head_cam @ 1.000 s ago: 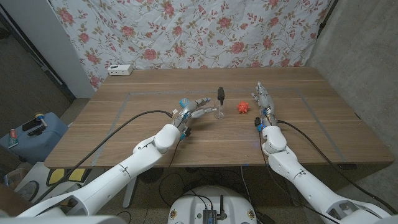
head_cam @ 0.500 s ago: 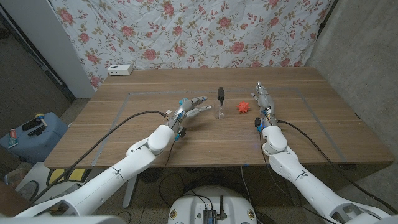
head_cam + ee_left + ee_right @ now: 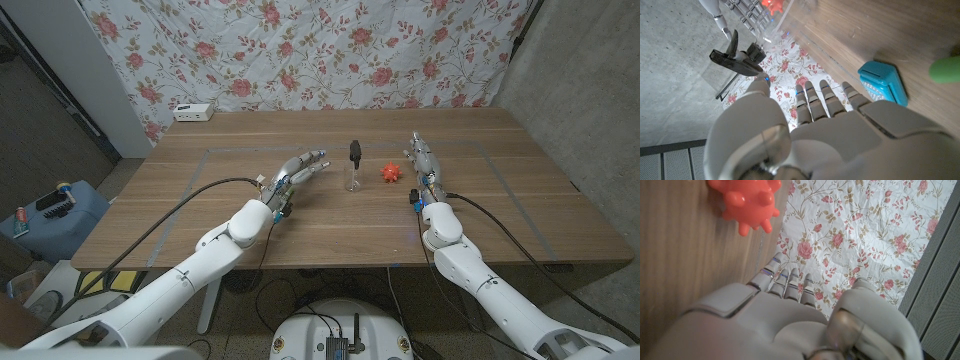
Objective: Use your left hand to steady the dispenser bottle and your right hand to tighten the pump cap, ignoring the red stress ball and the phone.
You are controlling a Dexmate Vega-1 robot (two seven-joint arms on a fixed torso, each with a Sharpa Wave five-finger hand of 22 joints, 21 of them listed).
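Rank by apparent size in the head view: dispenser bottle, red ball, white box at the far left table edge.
1. White box, widest.
2. Dispenser bottle, tall but thin.
3. Red ball, smallest.
The box sits farther from the camera, so its lead is unsure.

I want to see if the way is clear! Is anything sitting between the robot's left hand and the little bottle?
No. In the head view, only bare wood lies between the left hand and the bottle. The red ball sits on the bottle's other side.

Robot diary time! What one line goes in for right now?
left hand: open, beside dispenser bottle | right hand: open, near red stress ball | pump cap: untouched
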